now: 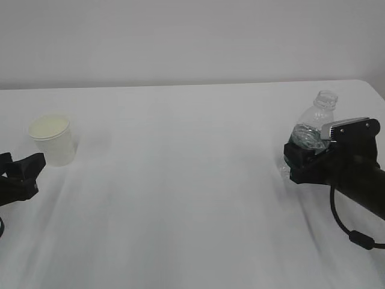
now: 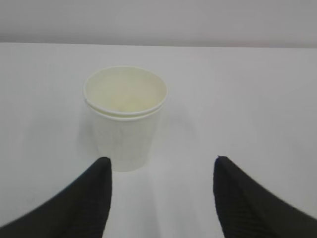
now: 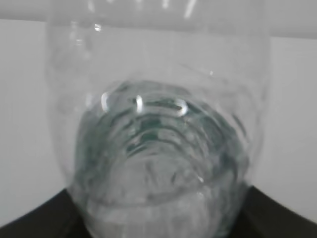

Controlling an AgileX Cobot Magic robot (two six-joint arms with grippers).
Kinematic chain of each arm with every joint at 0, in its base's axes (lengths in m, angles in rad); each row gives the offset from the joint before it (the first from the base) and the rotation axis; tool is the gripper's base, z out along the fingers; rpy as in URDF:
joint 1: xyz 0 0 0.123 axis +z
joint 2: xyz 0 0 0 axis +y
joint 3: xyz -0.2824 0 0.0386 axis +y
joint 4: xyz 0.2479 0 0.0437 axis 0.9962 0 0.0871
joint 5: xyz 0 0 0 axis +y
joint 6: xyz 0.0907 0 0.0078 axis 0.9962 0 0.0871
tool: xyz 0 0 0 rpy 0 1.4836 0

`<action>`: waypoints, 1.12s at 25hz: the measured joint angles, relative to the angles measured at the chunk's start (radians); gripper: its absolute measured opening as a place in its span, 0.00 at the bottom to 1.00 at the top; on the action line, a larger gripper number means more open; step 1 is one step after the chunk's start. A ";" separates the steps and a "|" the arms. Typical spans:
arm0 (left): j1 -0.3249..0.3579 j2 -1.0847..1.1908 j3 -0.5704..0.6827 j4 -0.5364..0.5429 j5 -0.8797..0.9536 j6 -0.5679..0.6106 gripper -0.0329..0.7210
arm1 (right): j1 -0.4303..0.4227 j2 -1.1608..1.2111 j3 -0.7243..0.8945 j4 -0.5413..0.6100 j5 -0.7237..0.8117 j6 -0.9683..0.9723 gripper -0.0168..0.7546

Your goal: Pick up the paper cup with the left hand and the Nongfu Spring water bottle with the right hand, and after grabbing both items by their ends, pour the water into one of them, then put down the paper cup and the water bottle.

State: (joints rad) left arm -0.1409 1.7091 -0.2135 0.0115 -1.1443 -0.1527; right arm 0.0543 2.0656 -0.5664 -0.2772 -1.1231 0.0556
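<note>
The white paper cup (image 1: 53, 139) stands upright at the table's left, its cream inside showing. My left gripper (image 1: 33, 171) sits low just in front of it, open and holding nothing. In the left wrist view the paper cup (image 2: 125, 116) stands just beyond my left gripper (image 2: 162, 161), nearer the left fingertip. At the right, the capless clear Nongfu Spring water bottle (image 1: 316, 123) stands upright with my right gripper (image 1: 301, 159) shut on its lower body. The bottle (image 3: 158, 124) fills the right wrist view, clear water (image 3: 163, 193) inside it, with my right gripper (image 3: 158, 215) pressed against both its sides.
The white table (image 1: 180, 180) stretches between cup and bottle with nothing on it. Its far edge meets a plain pale wall. The right arm's cable (image 1: 346, 226) loops down near the table's right front.
</note>
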 joint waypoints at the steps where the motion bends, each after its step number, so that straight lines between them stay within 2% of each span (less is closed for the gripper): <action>1: 0.000 0.000 0.000 0.000 0.000 0.000 0.65 | 0.000 -0.015 0.005 -0.002 0.000 0.000 0.56; 23: 0.000 0.000 0.000 -0.002 0.000 0.000 0.66 | 0.000 -0.154 0.103 -0.035 0.007 0.000 0.56; 28: 0.000 0.000 0.000 -0.004 0.000 0.000 0.70 | 0.000 -0.237 0.154 -0.037 0.007 -0.002 0.56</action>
State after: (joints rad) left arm -0.1409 1.7091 -0.2135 0.0078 -1.1443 -0.1527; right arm 0.0543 1.8288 -0.4123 -0.3141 -1.1165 0.0531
